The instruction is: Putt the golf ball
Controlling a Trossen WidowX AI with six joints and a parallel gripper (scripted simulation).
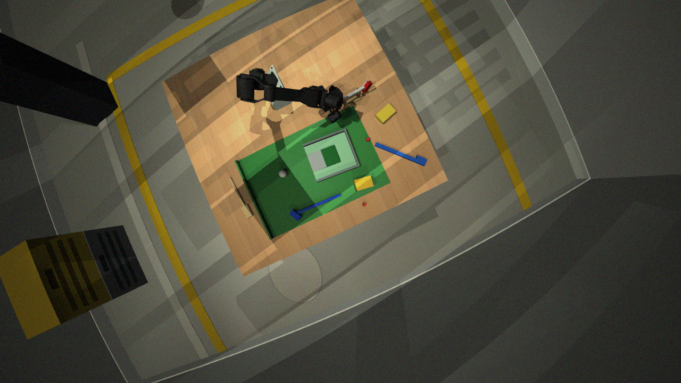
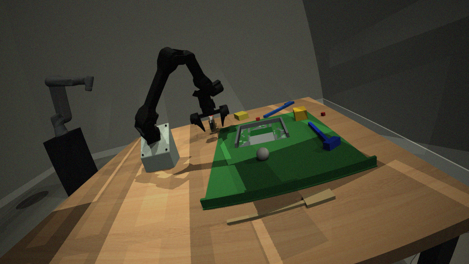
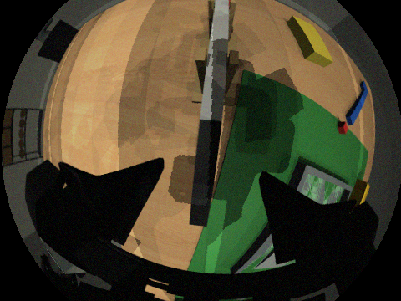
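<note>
the tool (image 3: 209, 186) hangs wide open and holds nothing, its two fingers either side of the red putter (image 3: 214, 89), above its dark grip. the putter rests on small wooden stands on the desk (image 2: 157, 210) beside the green mat (image 2: 288, 164); the golf ball (image 2: 262, 153) rests on the mat below the raised green (image 2: 260, 132).

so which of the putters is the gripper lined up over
The red putter, the one with the red head and grey-and-black shaft, resting on small wooden stands beside the green mat. The open gripper straddles its shaft; the blue and tan putters lie elsewhere.
</note>
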